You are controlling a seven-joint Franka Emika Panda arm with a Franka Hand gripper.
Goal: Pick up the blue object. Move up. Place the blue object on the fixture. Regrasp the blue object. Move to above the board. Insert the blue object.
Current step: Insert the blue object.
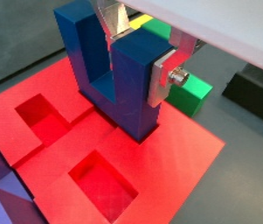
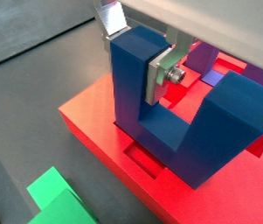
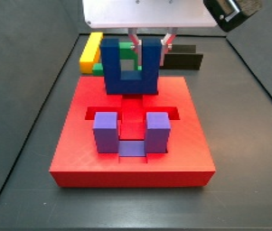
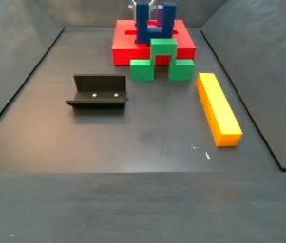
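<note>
The hand (image 3: pixel 136 42) is hanging over the far part of the board (image 3: pixel 71 155) and is clamping one prong of the blue object (image 3: pixel 133 74) between its silver plates. In both wrist views a finger (image 1: pixel 164 74) (image 2: pixel 159 76) is pressing flat against the side of that prong.

The blue object (image 1: pixel 121 83) is standing upright: its two prongs are pointing straight up, its long axis is running vertically, and its base is facing down onto the board's red top (image 1: pixel 180 144). In a wrist view the base (image 2: pixel 180 140) is sitting at the board's surface beside a recess; whether it is touching or just above, I cannot tell.

The purple block (image 3: pixel 131 133) is sitting in a recess nearer the board's front edge, prongs up. The green block (image 4: pixel 163 59) is lying just beside the board. The yellow bar (image 4: pixel 218 107) is lying near one side wall, and the fixture (image 4: pixel 97 92) is standing well apart on the dark floor (image 4: pixel 132 142).
</note>
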